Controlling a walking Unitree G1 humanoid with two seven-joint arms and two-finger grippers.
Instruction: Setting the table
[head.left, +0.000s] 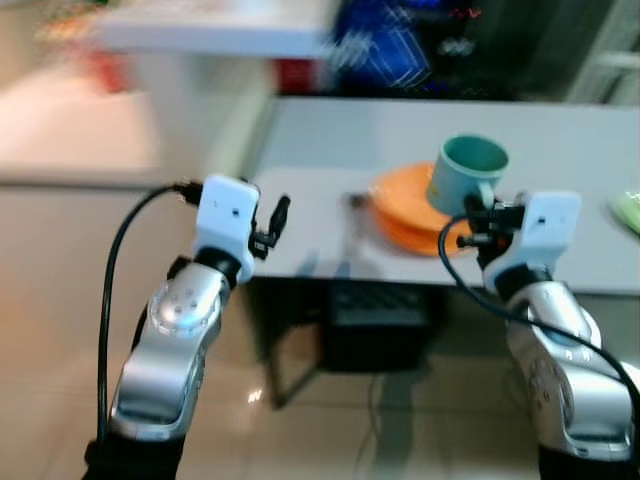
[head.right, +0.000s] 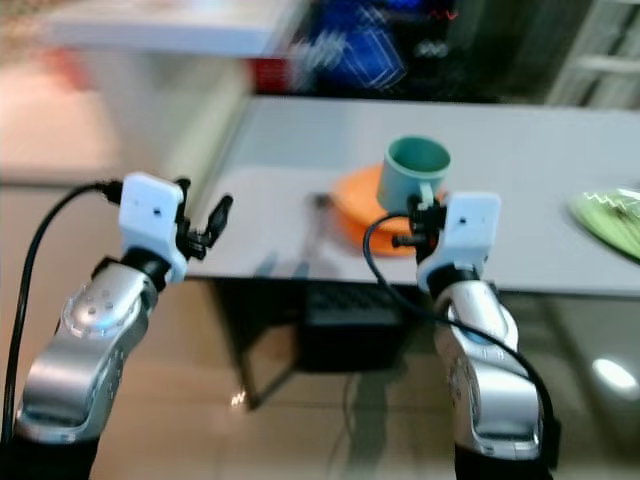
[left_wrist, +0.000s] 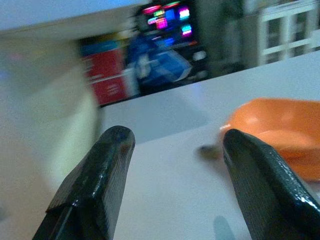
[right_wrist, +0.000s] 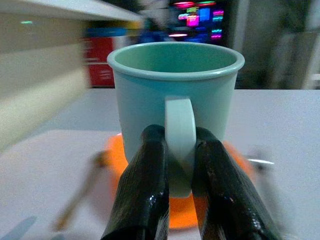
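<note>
The right gripper (right_wrist: 177, 172) holds a green cup (right_wrist: 175, 95) by its handle. Its two black fingers (right_wrist: 145, 190) are squeezed on the handle from both sides. The cup stands up straight, with its open top facing up. It is held up over the orange bowl (head.left: 410, 210), at the near side of the table.

The left gripper (left_wrist: 175, 165) is held up at the near left part of the table. Its two fingers (left_wrist: 100, 180) are spread apart with nothing between them. It is well apart from the cup.

The table (head.left: 420, 130) is big and pale grey. It runs across the room in front of the robot. Its near edge is a little closer to the robot than the two grippers.

Under the table there is a dark box (head.left: 375, 325) on the shiny floor (head.left: 60, 330). At the left end of the table stands a white counter (head.left: 210, 35), with some red (left_wrist: 107, 75) and blue things (left_wrist: 160, 65) nearby, but they are too blurry to tell what they are.

The bowl sits on the table, near the front edge. It is wide and low. A thin spoon or fork (head.right: 318, 215) lies on the table just to the left of the bowl. It is too blurry to tell which one it is.

A green plate (head.right: 612, 218) lies on the right end of the table, well apart from the bowl.
</note>
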